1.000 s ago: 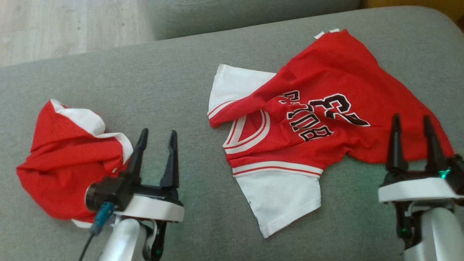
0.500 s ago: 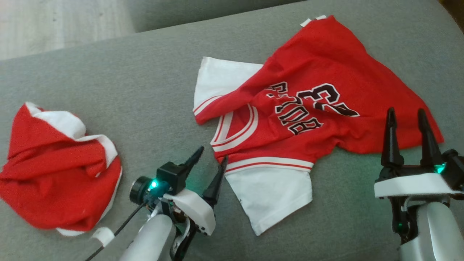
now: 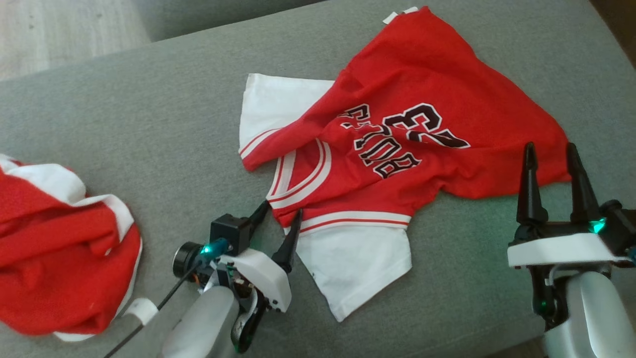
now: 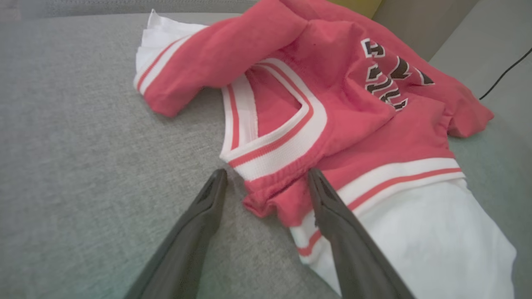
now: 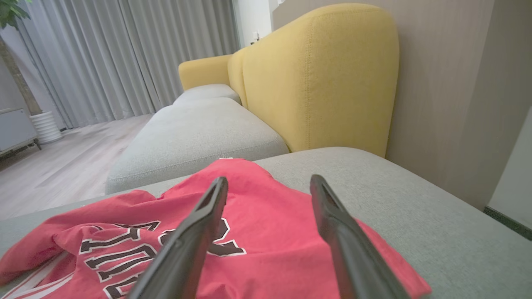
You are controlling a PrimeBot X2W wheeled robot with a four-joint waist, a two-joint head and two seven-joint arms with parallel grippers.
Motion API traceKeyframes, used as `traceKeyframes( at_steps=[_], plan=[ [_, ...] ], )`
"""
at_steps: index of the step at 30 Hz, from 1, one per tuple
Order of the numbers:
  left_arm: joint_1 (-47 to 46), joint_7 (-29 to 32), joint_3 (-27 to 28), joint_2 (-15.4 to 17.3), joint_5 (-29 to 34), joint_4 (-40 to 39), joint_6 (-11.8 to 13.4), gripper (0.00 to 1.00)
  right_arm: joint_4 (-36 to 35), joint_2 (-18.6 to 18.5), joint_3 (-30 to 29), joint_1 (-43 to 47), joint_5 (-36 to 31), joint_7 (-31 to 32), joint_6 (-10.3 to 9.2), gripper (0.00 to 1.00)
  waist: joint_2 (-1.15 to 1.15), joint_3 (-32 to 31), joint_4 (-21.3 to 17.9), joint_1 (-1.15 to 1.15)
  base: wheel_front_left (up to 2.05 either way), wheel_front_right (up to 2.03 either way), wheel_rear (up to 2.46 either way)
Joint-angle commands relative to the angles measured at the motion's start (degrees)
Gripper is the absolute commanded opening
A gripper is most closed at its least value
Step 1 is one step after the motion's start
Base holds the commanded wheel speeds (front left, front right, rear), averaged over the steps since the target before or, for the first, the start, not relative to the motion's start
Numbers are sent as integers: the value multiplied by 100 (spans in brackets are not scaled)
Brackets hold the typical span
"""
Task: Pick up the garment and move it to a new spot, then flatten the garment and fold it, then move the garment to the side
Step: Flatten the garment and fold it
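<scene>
The left gripper [image 3: 281, 209], jaws wide, brackets the jersey's [image 3: 397, 124] collar [image 3: 303, 179] on a grey sofa [image 3: 149, 124]; the right gripper [image 3: 550, 146], equally wide, hovers empty at its red edge.

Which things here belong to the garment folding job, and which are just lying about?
Job: numbered jersey, left gripper at its collar, right gripper, grey cushion under it.
Lying about: bunched red garment at left, yellow sofa back, plant pot.
</scene>
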Motion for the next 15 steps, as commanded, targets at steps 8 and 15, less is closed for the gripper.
traceKeyframes(
  at_steps=[8, 15],
  plan=[
    [-414, 63, -67, 7, -153, 171, -49, 0, -328, -48, 175, -180, 53, -61, -4, 100, 0, 102, -202, 0, 0, 0, 0],
    [-486, -231, 32, 62, -183, 226, 35, 0, -361, -48, 108, -156, 33, -62, -4, 100, 0, 50, -118, 0, 0, 0, 0]
  ],
)
